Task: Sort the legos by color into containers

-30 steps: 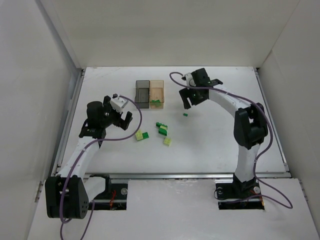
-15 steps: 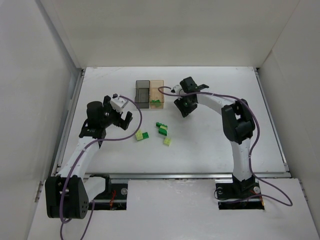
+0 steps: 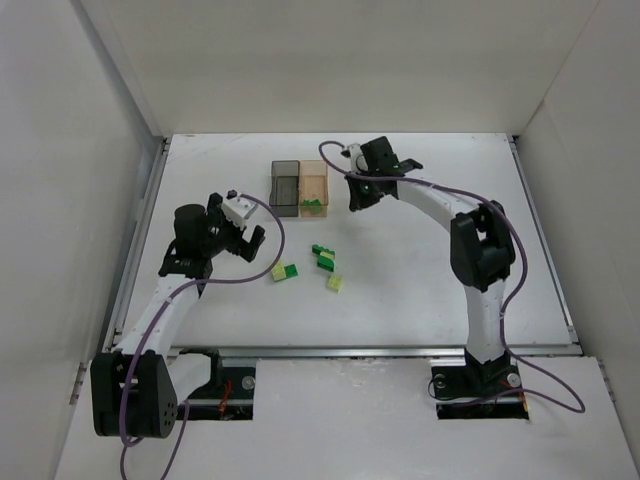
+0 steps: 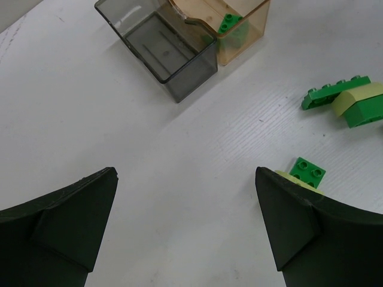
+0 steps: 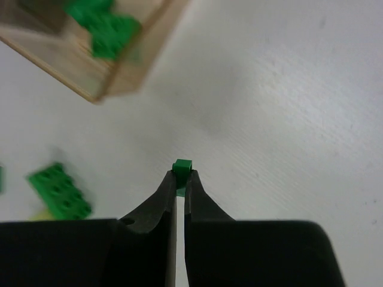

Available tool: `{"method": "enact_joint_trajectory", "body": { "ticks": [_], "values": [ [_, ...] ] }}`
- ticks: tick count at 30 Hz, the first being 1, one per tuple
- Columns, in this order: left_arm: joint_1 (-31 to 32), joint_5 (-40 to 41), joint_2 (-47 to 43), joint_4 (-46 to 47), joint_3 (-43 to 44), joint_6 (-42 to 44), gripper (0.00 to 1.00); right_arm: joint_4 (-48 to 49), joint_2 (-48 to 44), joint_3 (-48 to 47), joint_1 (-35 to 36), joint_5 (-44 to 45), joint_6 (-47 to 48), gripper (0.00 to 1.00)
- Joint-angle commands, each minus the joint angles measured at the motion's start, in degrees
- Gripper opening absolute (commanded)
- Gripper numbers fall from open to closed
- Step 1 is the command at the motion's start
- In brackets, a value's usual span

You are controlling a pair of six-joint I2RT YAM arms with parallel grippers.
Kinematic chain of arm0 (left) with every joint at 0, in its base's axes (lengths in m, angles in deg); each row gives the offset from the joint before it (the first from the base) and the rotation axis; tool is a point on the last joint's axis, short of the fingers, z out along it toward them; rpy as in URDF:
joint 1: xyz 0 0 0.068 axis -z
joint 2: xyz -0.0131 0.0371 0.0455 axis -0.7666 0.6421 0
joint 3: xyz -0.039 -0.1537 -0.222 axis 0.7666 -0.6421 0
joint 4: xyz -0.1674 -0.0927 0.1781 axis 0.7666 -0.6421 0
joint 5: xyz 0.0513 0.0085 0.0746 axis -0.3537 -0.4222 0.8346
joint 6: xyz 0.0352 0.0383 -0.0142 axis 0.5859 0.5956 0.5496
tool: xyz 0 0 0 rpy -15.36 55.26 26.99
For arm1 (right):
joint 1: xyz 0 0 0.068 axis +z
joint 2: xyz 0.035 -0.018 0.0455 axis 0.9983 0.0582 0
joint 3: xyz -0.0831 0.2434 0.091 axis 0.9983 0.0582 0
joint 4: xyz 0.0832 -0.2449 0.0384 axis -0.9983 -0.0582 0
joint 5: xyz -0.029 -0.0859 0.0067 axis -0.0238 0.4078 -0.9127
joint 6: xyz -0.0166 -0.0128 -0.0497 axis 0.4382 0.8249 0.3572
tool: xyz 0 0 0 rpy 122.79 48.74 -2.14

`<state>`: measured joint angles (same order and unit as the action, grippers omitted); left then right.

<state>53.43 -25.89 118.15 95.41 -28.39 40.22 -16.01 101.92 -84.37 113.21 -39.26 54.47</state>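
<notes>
Right fingers (image 5: 187, 183), pinching a green brick (image 5: 181, 165) at their tips, have carried it off the bench to just short of the amber bin (image 5: 128, 66), ahead-left of them; dropping it in looks next. Left fingers (image 3: 250, 237) hang wide apart, holding nothing.

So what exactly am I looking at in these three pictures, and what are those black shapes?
Two robot arms stand at the edge of a white table. One picture looks down from above; the other two come from cameras on the wrists, so the black shapes are each arm's own fingers. On the table sit a grey bin and an amber bin holding green bricks, with loose bricks nearby. The right gripper pinches a small green brick; the left gripper is open and empty.
</notes>
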Motion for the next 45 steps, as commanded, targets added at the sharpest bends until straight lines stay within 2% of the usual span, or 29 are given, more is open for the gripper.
{"method": "enact_joint_trajectory", "body": {
  "ticks": [1, 2, 4, 9, 14, 15, 16, 20, 23, 26, 29, 33, 36, 42, 43, 45],
  "values": [
    [0.05, -1.14, -1.49, 0.32, -1.58, 3.20, 0.99, 18.73, -8.34, 0.02, 1.14, -7.62, -15.53, 0.00],
    [0.05, -1.14, -0.97, -0.21, -1.58, 4.69, 0.99, 23.03, -8.35, 0.90, 1.92, -6.75, -17.99, 0.00],
    [0.05, -1.14, -0.96, -1.61, -1.06, 5.93, 0.97, 23.07, -5.73, -1.80, 3.76, -3.60, -22.32, 0.00],
    [0.05, -1.14, -0.44, -7.59, 0.18, 10.50, 0.97, 11.67, 5.86, -17.86, 4.92, 0.11, -25.22, 0.00],
    [1.11, -1.75, -0.44, -10.22, 0.71, 13.48, 0.97, 15.33, 6.59, -17.91, 4.92, -4.01, -25.75, 0.00],
    [1.11, -2.27, -0.44, -11.45, 1.49, 14.71, 0.97, 15.34, 6.59, -17.90, 4.92, -4.72, -25.75, 0.03],
    [1.63, -2.28, -0.44, -12.16, 2.11, 15.42, 0.97, 15.34, 6.59, -17.90, 4.92, -5.42, -25.75, 0.19],
    [2.95, -2.28, 0.09, -13.75, 3.25, 17.45, 0.99, 14.29, 6.07, -18.51, 4.92, -6.04, -23.83, 0.68],
    [3.48, -2.28, 0.71, -13.75, 3.78, 17.45, 0.99, 14.28, 2.65, -17.63, 4.92, -7.36, -21.89, 0.75],
    [3.48, -2.81, 0.71, -13.75, 3.78, 17.45, 0.99, 12.53, -0.17, -15.28, 4.92, -7.36, -17.42, 0.76],
    [3.48, -4.03, 1.23, -13.75, 3.78, 16.83, 0.99, 11.91, -2.81, -12.63, 5.45, -5.79, -14.06, 0.83],
    [3.48, -4.04, 1.76, -12.52, 3.78, 15.78, 0.99, 9.02, 1.30, -17.87, 5.45, -6.65, -14.06, 0.83],
    [3.48, -4.04, 1.76, -11.90, 4.31, 15.25, 0.99, 5.32, 6.67, -21.75, 5.45, -7.97, -14.59, 0.79],
    [3.48, -4.04, 1.23, -12.43, 4.31, 15.25, 0.99, 6.81, 7.91, -21.59, 5.97, -6.83, -15.82, 0.80],
    [3.48, -4.04, 1.23, -12.43, 4.31, 15.25, 0.99, 7.33, 7.91, -21.59, 5.97, -6.83, -15.82, 0.78],
    [3.48, -4.04, 1.23, -12.43, 3.78, 14.64, 0.99, 7.34, 9.13, -22.20, 5.97, -7.45, -15.82, 0.56]
  ]
}}
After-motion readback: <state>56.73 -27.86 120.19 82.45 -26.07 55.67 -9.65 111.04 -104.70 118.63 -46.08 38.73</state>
